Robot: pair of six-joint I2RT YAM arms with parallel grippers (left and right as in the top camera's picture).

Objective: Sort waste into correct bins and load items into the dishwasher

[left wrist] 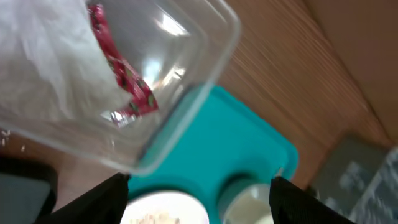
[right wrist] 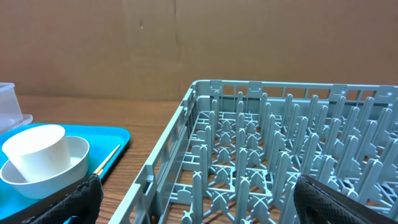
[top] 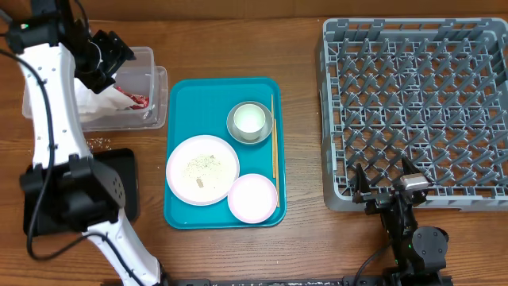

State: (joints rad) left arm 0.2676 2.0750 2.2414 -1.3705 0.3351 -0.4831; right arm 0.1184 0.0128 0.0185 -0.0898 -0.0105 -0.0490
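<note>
Left gripper [top: 109, 57] hangs over the clear tub [top: 155, 79], fingers spread apart with nothing between them. Its white arm reaches from the near left table edge across to the far side, with the wrist bent down over the tub.

Directly below the gripper, inside the tub, lie a crumpled white napkin [left wrist: 43, 56] and a red wrapper [left wrist: 121, 71]. The wrapper rests against the napkin's edge, and its print is too blurred to read.

Just beyond the tub, toward the table's middle, sits the teal tray [top: 181, 103]. It carries:
- a large plate [top: 178, 171] with pale crumbs [top: 202, 164] on it
- a small plate [top: 253, 198] touching the large one
- a bowl [top: 234, 129] with a white cup [top: 249, 119] standing inside it
- chopsticks [top: 274, 135] lying along the tray's edge beside the bowl

Back along the arm, a black tray [top: 127, 171] lies partly hidden beneath it. A few loose crumbs [top: 97, 143] lie on the wood between the tub and the black tray.

Right gripper [top: 387, 184] has its fingers wide apart and empty. Its arm is folded low at the near table edge, and the gripper is held level, pointing at the far wall of the grey dish rack [top: 413, 103]. The rack's upright pegs fill the space straight ahead of it. The bowl and cup are off to its left, well apart from it.
</note>
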